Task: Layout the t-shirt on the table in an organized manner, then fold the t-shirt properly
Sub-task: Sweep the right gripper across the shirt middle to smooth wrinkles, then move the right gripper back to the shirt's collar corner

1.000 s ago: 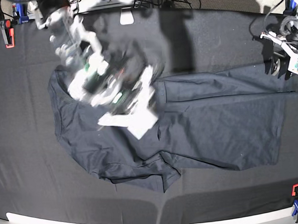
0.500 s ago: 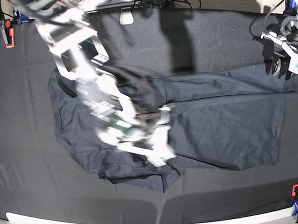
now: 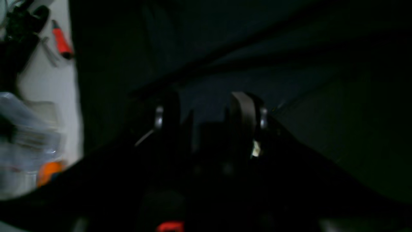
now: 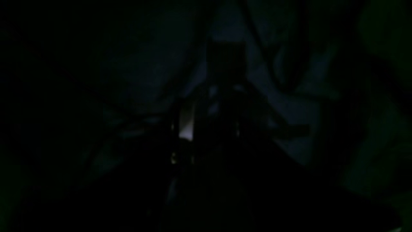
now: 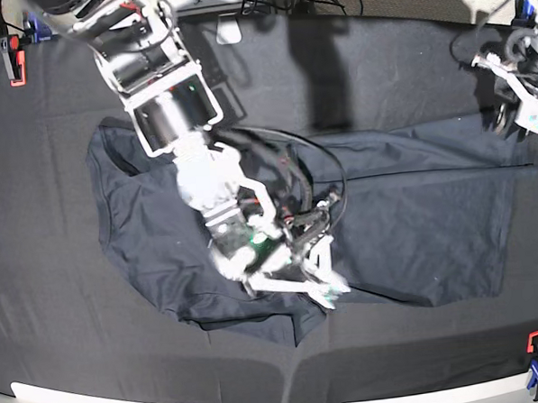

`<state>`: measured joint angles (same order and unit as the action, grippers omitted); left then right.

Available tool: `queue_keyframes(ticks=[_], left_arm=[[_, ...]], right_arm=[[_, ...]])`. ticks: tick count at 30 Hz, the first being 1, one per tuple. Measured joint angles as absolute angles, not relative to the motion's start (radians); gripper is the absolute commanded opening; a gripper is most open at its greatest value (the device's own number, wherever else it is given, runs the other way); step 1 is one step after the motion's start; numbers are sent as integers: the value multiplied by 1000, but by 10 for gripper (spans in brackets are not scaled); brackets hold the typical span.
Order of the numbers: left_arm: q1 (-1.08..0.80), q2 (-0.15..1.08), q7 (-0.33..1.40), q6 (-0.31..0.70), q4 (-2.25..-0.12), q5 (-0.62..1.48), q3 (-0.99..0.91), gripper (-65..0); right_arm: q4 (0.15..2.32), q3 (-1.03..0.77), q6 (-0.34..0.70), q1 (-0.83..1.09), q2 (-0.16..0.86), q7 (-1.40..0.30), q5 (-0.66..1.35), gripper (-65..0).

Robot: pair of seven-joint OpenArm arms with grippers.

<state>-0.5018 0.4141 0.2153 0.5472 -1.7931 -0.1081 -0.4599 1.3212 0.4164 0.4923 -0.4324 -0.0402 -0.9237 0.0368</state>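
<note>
The bench (image 5: pixel 39 295) is covered edge to edge with a matte black textured cloth, and its pale rim shows along the near edge. At the far left corner an orange clamp (image 5: pixel 15 67) grips the edge; at the near right corner sits an orange and blue clamp (image 5: pixel 535 361). Beyond the far edge, cables and a pale floor are partly visible.

The t-shirt (image 5: pixel 414 221), dark charcoal, lies across the middle of the bench, spread from left of centre to the right side. Its left part is rumpled, with a fold bunched at the near edge, while its right part lies flatter with a long crease running across it.

The right arm reaches from the far left down over the shirt's middle. The right tool (image 5: pixel 311 280) is low over the shirt's near fold, motion-blurred, and its own camera is too dark to read, so I cannot tell whether it grips cloth; its jaws stand partly open.

At the far right edge, the left tool (image 5: pixel 508 117) hangs near the shirt's far right corner. In the left wrist view its two fingers (image 3: pixel 241 112) stand partly apart with nothing between them, dark cloth beyond.
</note>
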Motion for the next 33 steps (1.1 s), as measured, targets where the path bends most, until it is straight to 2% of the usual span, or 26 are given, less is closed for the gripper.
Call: queue_keyframes(ticks=[1,3,7,10,16,21,25,33], left_arm=[[-501,416,214,547,-1793,-144,-460,-420],[-506,442,215,559,-1793,-194,-460,-420],[-537,535,207,656,-1794,-225,-460,-419],[-593,595,194,664,-1794,-230,-459,-419],[-629,632,121,663,-1794,-239,-455,-412],[-619,634,-6,663,-1753,-425,-344,-413],[-565,626,-7,577,-1661,-500,-270,-413],[-424,634,-78,569,-1496,-498,-269,-413]], right_arm=[[1363,416,525,-430,-31,-944,51,-520],[1459,416,525,-412,-3,-983,104,-520],[1649,416,534,-344,76,-1043,132,-520],[1748,416,536,-264,138,-1047,132,-520],[1888,417,538,-121,210,-1050,131,-520],[2005,416,538,-9,225,-1062,126,-520],[2082,410,538,82,233,-1066,57,-520],[2209,289,539,237,301,-1071,53,-520]])
